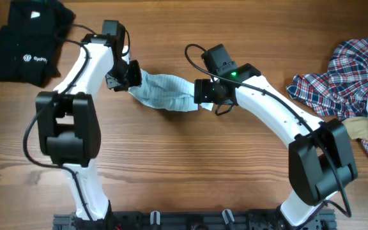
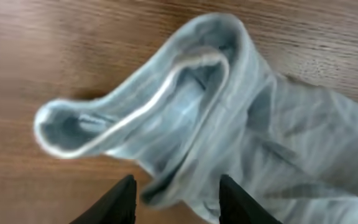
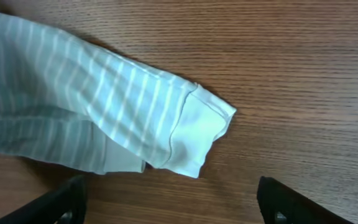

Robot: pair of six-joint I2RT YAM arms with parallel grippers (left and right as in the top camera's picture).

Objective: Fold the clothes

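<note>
Overhead view: you see the pale-blue, finely striped garment (image 1: 165,92) lying crumpled and drawn out sideways on the wooden worktop (image 1: 184,172), near the middle and toward the far side, spanning the gap between your two arms. Your left tool (image 1: 128,75) sits at the garment's left end and your right tool (image 1: 201,91) at its right end. A heap of black logo garments (image 1: 24,41) lies in the far-left corner, well apart from it. A red-blue-white plaid shirt (image 1: 344,70) is bunched at the right edge, with a beige piece (image 1: 358,128) just beside its near side. Left wrist view: the cloth is rumpled into soft ridges, and one end curls up into an open loop whose rim (image 2: 135,118) is a paler, thicker band. The stripes here are faint and blurred. The left tool's jaws stand parted, one on either side of the lowest fold, and neither pad visibly presses the cloth, so read this tool as released. Right wrist view: the stripes show clearly as thin white lines on pale blue-green. The end closest to the tool finishes in a plain white hem (image 3: 201,134) lying flat against the wood. The right tool's jaws are spread wide over bare worktop just short of that hem, released and gripping nothing.
</note>
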